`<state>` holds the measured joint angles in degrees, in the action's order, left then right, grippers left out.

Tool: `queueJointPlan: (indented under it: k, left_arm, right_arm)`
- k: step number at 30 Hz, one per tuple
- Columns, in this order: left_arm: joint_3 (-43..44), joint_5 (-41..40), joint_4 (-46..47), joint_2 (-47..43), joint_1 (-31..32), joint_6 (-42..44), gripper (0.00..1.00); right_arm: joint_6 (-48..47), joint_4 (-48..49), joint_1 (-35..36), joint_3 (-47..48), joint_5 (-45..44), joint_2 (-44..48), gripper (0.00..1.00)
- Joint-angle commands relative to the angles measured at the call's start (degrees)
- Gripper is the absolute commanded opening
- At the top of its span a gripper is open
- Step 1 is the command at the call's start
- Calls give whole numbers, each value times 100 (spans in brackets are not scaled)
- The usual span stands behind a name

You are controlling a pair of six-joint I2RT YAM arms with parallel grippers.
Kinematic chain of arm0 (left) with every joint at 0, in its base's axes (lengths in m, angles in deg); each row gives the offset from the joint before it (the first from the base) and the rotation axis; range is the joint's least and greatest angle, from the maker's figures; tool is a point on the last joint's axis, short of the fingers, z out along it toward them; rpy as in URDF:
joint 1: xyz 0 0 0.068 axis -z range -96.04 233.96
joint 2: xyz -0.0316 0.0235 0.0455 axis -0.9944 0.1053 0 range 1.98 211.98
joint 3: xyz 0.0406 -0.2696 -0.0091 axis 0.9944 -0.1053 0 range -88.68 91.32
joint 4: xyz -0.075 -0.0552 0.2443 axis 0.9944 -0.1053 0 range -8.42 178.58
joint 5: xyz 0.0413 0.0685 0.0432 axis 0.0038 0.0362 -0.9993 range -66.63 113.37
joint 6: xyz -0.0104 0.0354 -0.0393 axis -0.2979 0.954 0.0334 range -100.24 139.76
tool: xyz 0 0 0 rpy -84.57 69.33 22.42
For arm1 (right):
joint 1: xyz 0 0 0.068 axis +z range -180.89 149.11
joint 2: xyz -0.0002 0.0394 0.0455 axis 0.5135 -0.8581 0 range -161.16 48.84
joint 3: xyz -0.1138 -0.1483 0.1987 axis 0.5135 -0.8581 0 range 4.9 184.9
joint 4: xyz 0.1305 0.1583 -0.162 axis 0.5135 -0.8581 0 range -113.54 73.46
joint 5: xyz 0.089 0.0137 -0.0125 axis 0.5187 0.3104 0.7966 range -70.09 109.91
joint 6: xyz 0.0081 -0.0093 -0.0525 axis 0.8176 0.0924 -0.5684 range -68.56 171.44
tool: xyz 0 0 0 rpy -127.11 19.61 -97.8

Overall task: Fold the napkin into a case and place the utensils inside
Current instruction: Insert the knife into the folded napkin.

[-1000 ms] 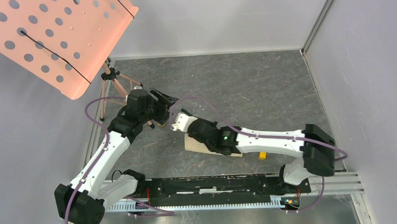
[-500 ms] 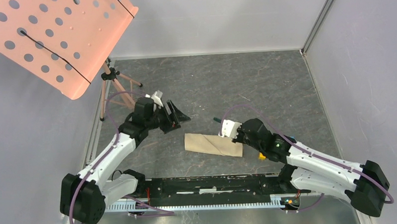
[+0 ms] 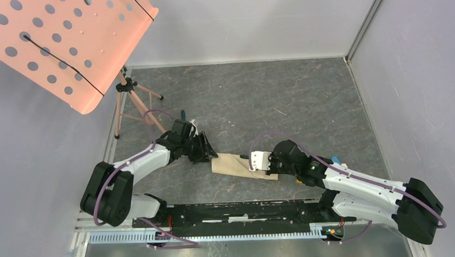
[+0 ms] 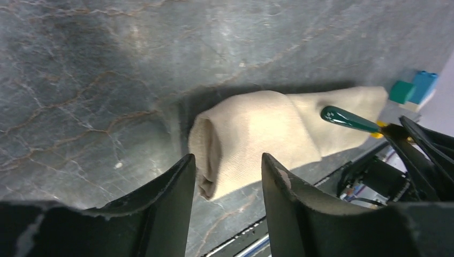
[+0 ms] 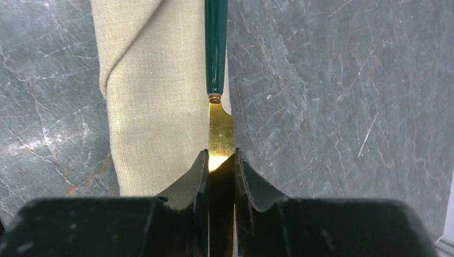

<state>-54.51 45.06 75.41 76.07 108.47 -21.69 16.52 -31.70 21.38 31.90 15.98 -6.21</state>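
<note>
- Count: one napkin point(image 3: 232, 164), one utensil point(image 5: 216, 48) clearly in view, two grippers, and four small cubes.
- The cubes are a yellow cube point(image 3: 299, 180), a teal cube, a blue cube and a pale cube.
- A slim dark green piece point(image 3: 183, 114) lies beyond the left arm. It is too small to identify.
- Napkin location: on the grey table point(image 3: 304, 103), between the two grippers, folded into a narrow tan bundle.
- Napkin axis: the long axis runs left to right across the table, dipping slightly toward the right. One rolled end with a dark hollow faces the left gripper point(image 3: 207, 150).
- Left gripper: the jaws stand moderately apart with nothing between them, just beside the napkin's left end. Contact with the cloth cannot be told.
- Right gripper point(image 5: 220, 155): the jaws are clamped narrow on the flat gold part of the utensil.
- Utensil axis: the dark green handle points straight away from the right gripper, along the napkin's long side and over its edge.
- Hidden: the gold end inside the right gripper's fingers point(image 5: 249, 182) is covered, so the utensil's type cannot be confirmed.
- Hidden: the handle tip is cut off at the top of the right wrist view.
- Hidden: the yellow cube is partly covered by the right arm.
- Unclear: whether the handle rests on the cloth or hangs above it.
</note>
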Motion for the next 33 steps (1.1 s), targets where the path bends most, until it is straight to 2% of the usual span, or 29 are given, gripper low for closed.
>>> queueJointPlan:
  k: [1, 14, 24, 33]
  left_arm:
    - [36, -244, 321, 377, 19, 412, 54]
    - [-251, -315, 582, 520, 35, 344, 32]
    - [-231, -288, 607, 502, 45, 361, 28]
    - [-210, -314, 603, 481, 76, 400, 26]
  right_arm:
    - [-103, 446, -14, -68, 378, -90, 0]
    - [-79, 1182, -10, -294, 949, -516, 0]
    - [-34, 1902, -13, -79, 1301, -1178, 0]
    - [-79, 2420, -15, 155, 1217, -1820, 0]
